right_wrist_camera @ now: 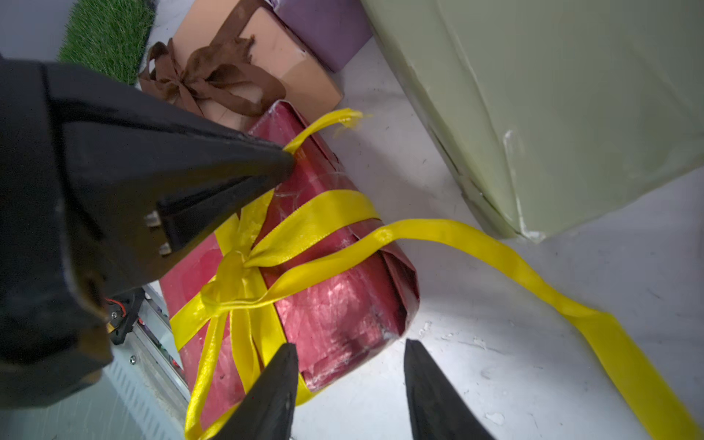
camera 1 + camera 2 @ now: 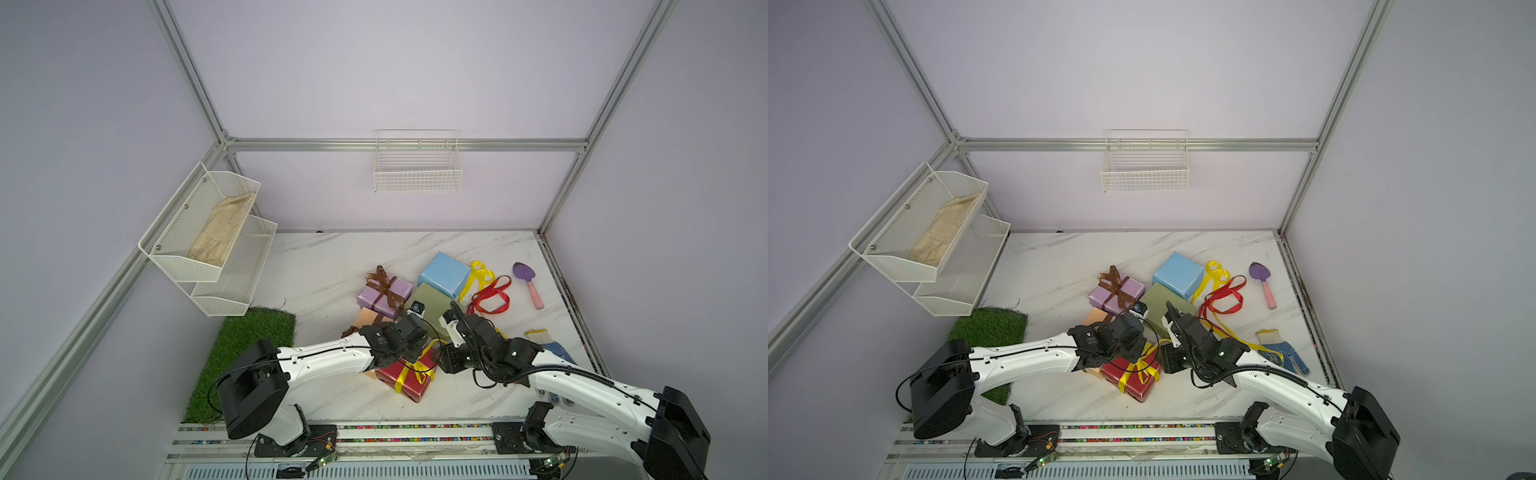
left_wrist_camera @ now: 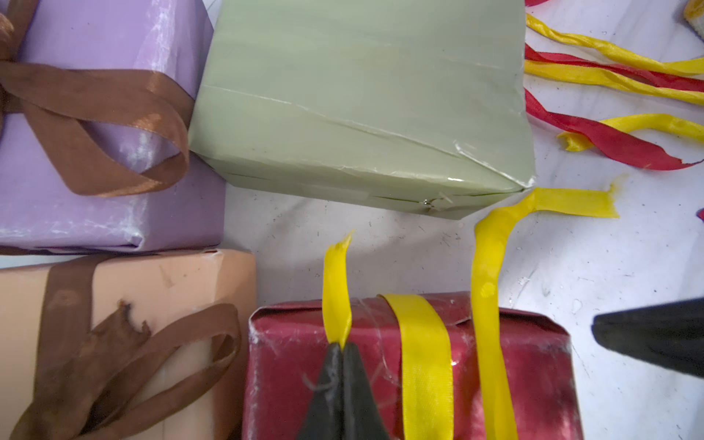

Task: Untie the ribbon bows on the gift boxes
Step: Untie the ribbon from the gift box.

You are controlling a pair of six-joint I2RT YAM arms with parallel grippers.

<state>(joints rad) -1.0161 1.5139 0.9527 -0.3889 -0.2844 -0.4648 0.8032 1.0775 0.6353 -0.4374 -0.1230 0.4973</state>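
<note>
**Left jaws clamped on the yellow tail, knot not undone**

The dark red box (image 2: 409, 388) sits lower centre in both top views, closest to the arms. A yellow ribbon (image 1: 316, 224) is crossed over it, and the knot (image 1: 228, 266) is tied on top. The left jaws are shut tight on the ribbon's short tail (image 3: 337, 289). In the left wrist view the two black tips are pressed together with the yellow strip poking out between them, right over the box's edge. The long tail (image 1: 495, 247) trails off the box across the white marble surface (image 2: 332, 270) toward the olive box (image 3: 362, 95).

The right jaws stand apart with nothing in them, hovering just to the right of the red box's corner in the top views.

Rest of the pile is just above the red one in the frame. The lilac box (image 2: 384, 297) has a brown bow (image 2: 384, 284) tied on it, and the peach box (image 2: 366, 318) has a second brown bow (image 1: 213, 76), also tied. The olive box and the light blue box (image 2: 444, 274) are bare, at the upper right of the cluster.

Right of those, a loose yellow ribbon (image 2: 478, 274) and a red ribbon (image 2: 490, 295) lie tangled on the surface. Further right there's a purple trowel (image 2: 528, 282), plus a blue-dotted glove (image 2: 555, 349) partly under the right arm. The grass mat (image 2: 249, 345) is off at the lower left.
</note>
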